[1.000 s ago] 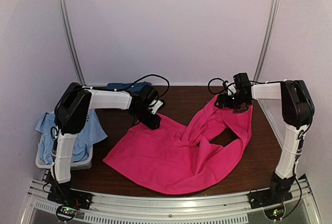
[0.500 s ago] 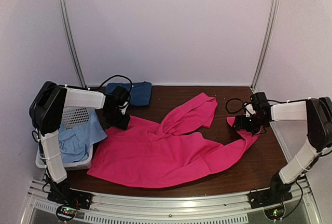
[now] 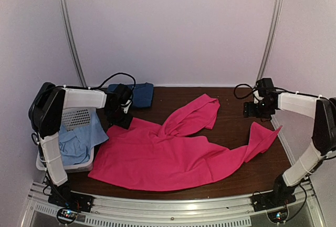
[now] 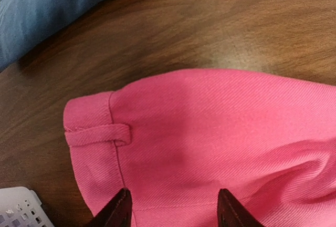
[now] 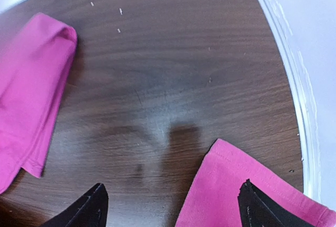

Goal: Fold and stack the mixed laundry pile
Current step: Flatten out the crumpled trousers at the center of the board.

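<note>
Magenta-pink shirt (image 3: 173,156) lay spread across the centre of the table (image 3: 231,106), with one corner pointing right. The left gripper (image 4: 176,211), fingers parted, sat over the shirt's upper-left hem (nothing clamped). The right gripper (image 5: 170,195), fingers wide, hung above bare wood. The dark blue T-shirt (image 3: 140,94) lay upper left, and the pale light-blue cloth (image 3: 79,143) filled the basket (image 3: 79,116) at lower left.

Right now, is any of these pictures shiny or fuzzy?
Left wrist view: a pale shine on the bare table, the pink shirt sharp enough to show its weave, the dark blue T-shirt softer. Right wrist view: dark shadows mid-wood, no whitish glare patch there. Top external view: even light, slightly soft, no glare.
</note>
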Robot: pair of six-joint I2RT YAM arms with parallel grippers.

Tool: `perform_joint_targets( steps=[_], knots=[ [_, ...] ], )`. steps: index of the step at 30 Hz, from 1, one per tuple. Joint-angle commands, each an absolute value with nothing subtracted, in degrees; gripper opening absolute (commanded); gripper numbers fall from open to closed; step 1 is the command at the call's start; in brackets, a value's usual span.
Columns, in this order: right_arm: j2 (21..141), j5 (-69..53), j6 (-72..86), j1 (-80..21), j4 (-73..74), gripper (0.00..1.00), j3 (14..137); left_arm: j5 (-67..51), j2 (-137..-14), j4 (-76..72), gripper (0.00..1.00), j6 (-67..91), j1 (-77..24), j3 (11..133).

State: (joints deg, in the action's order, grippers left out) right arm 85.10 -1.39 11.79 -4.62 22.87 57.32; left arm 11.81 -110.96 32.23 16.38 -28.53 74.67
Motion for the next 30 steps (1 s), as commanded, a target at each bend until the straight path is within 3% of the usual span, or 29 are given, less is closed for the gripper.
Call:
perform_joint_targets(
  steps=[1, 9, 12, 14, 17, 19, 20, 28, 30],
  knots=[
    [90.82, 6.88, 11.14, -6.12, 29.8, 0.87, 57.74, 12.2, -108.79, 32.18, 0.57, 15.91, -29.67, 76.14],
    [100.75, 14.04, 11.81, -6.15, 29.46, 0.88, 59.2, 12.67, -109.16, 31.99, 0.58, 15.67, -30.06, 76.64],
    [105.11, 13.41, 12.16, -6.15, 28.02, 0.83, 60.78, 12.87, -109.22, 32.05, 0.58, 15.72, -30.06, 76.68],
    [108.13, 12.64, 12.33, -6.06, 27.32, 0.71, 62.54, 13.04, -109.07, 32.08, 0.58, 15.77, -30.06, 76.52],
    [111.16, 9.15, 12.41, -6.13, 26.83, 0.26, 67.07, 13.66, -108.83, 32.17, 0.59, 15.91, -30.06, 76.38],
    [111.2, 4.56, 12.72, -6.28, 25.85, 0.04, 70.37, 13.94, -108.78, 32.17, 0.59, 16.0, -30.06, 76.67],
    [110.48, 2.8, 13.18, -6.48, 25.35, 0.0, 72.21, 14.04, -108.87, 32.17, 0.59, 16.0, -30.06, 76.83],
    [98.49, -6.32, 14.07, -10.81, 21.05, 0.0, 85.47, 13.91, -109.25, 31.38, 0.59, 16.58, -30.06, 77.09],
    [97.69, -3.6, 13.89, -10.87, 27.99, 0.0, 88.89, 13.51, -109.05, 31.39, 0.59, 16.67, -30.06, 76.85]
  ],
)
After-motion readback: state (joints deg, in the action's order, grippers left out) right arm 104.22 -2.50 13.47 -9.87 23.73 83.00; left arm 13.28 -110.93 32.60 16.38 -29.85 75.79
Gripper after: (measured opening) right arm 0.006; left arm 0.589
